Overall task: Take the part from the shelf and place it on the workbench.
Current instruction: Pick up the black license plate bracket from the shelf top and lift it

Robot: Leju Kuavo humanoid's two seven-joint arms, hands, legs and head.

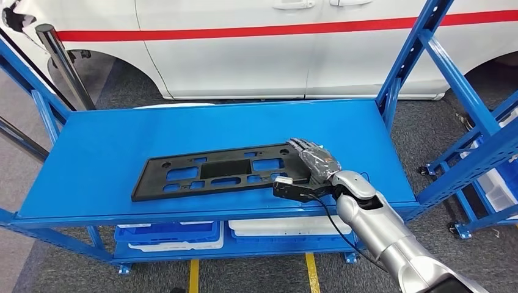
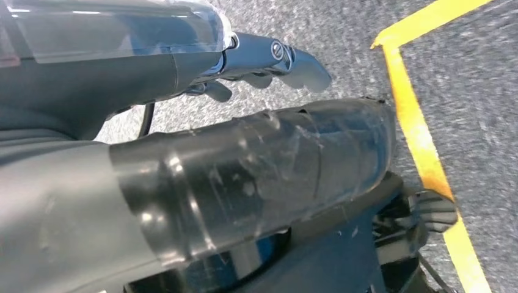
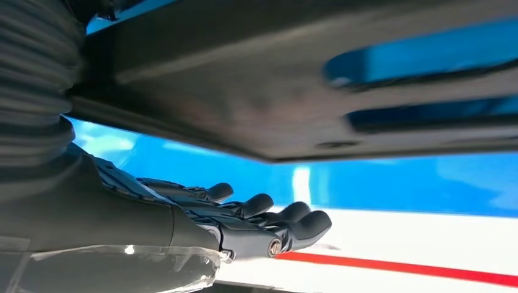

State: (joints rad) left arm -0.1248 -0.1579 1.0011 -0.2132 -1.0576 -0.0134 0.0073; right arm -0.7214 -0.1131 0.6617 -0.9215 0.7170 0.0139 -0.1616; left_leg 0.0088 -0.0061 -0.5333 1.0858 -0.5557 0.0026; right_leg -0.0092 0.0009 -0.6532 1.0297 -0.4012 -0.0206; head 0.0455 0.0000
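Your left hand [image 2: 269, 61] hangs idle over the floor, fingers loosely curled on nothing; the part [image 1: 217, 171] lies flat on the shelf [image 1: 91, 152], right hand [image 1: 314, 160] at its 3 o'clock end, grip unclear, presumably to lift.

— What does my right arm [image 1: 391, 235] look like?
— Silver, rounded shells, a thin black cable [image 1: 338, 231] along it, clear wrap around the dark right hand [image 1: 316, 160].
— And my left hand [image 2: 269, 58]?
— Dark grey fingers [image 2: 305, 68], taped thumb.
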